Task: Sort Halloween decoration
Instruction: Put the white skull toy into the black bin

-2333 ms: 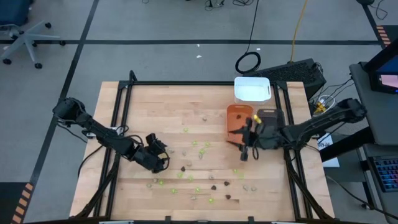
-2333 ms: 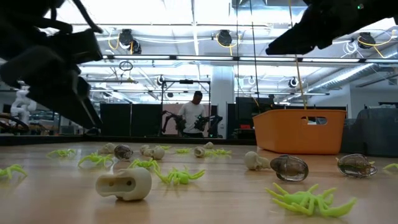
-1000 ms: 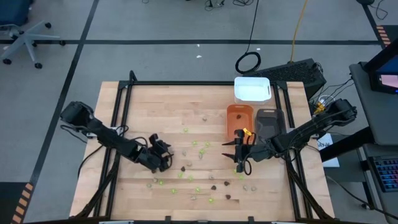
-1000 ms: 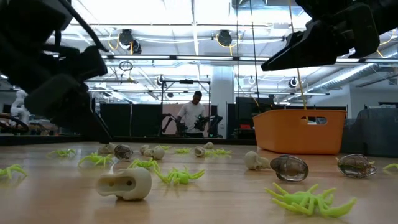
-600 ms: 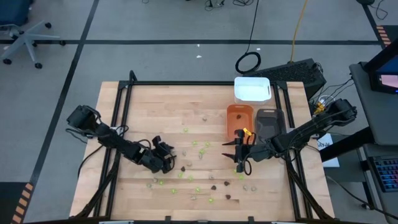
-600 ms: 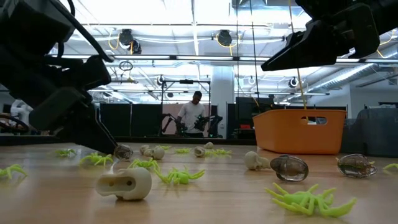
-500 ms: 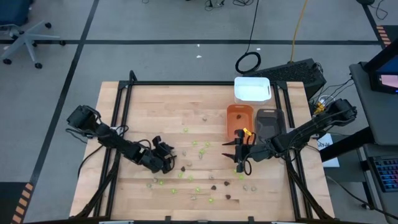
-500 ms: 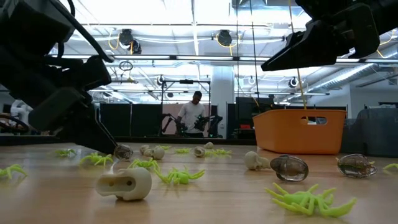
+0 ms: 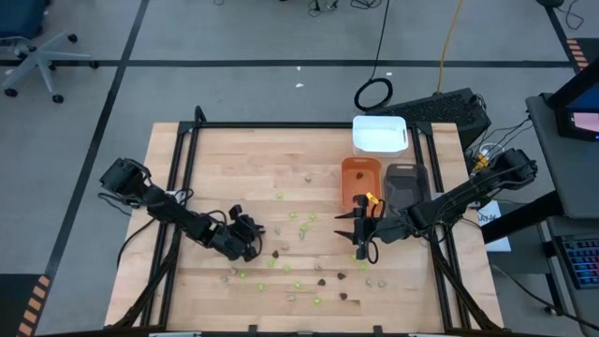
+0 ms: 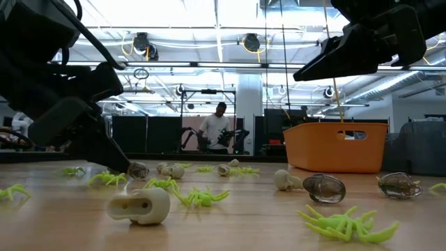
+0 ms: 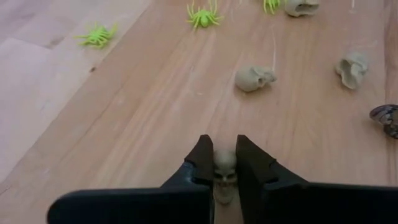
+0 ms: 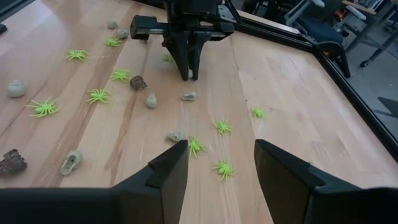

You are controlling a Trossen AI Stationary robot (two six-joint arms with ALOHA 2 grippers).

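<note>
A pale beige-grey skull piece (image 11: 224,167) sits pinched between the two dark fingers of the left gripper (image 11: 224,163), at the level of the wooden tabletop (image 9: 234,168); the fingers are closed against its sides. In the high view this gripper (image 9: 253,245) lies left of the tabletop's centre, about midway between the far and near edges, its arm reaching in from the left edge.

The remaining Halloween decoration pieces are scattered across the middle and near half of the tabletop. Lime-green spiders (image 9: 292,216) cluster around the centre and along the near edge, with dark brown pieces (image 9: 321,282) and further beige-grey skulls (image 11: 254,78) lying among them, apart from one another. From table height, one skull (image 10: 139,206) lies on its side in the foreground, beside a green spider (image 10: 201,197).

The right gripper (image 9: 363,245) hangs right of centre with its fingers spread and nothing between them; its wrist view shows the wide gap above scattered spiders.

An orange tray (image 9: 359,173) and a grey tray (image 9: 404,179) stand side by side near the right edge, with a white tray (image 9: 379,134) behind them at the far right corner. A person (image 10: 215,125) stands in the room beyond the table.
</note>
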